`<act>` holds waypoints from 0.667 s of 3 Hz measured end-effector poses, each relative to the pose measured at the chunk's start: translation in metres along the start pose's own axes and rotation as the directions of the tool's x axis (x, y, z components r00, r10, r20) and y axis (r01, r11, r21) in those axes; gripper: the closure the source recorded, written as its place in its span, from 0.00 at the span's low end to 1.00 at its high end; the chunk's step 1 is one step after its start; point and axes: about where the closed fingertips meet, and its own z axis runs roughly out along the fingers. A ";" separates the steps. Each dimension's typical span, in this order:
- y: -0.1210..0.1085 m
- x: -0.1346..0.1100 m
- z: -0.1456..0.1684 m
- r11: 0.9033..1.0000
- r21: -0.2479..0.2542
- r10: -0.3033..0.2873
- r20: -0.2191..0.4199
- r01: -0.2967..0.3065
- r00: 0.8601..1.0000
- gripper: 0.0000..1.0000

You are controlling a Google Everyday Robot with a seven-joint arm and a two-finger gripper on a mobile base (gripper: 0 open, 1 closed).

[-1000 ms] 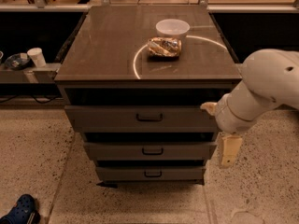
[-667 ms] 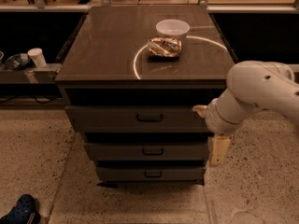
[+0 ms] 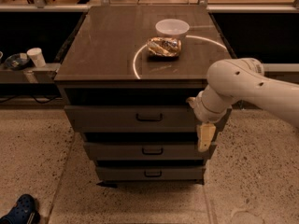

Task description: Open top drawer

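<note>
gripper (image 3: 206, 136) hangs at right end of top drawer (image 3: 112, 119); it is fully open.

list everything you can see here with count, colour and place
cabinet: 1, brown top, centre of view
top drawer: 1, grey-brown, uppermost front, dark handle at mid-front
lower drawers: 2, grey-brown, stacked below the top drawer
bowl: 1, whitish translucent, on the cabinet top, rear right
snack packet: 1, shiny gold-brown, just in front of the bowl
cup: 1, white, on the ledge at left
shoe: 1, blue, bottom-left corner
arm: 1, white, extends from the right edge
gripper: 1, beige, hanging by the right end of the top drawer front
</note>
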 end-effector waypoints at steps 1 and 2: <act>-0.021 0.006 0.011 1.000 -0.007 0.007 -0.024 -0.007 1.000 0.00; -0.027 0.013 0.022 0.998 -0.059 -0.009 -0.060 0.005 0.998 0.19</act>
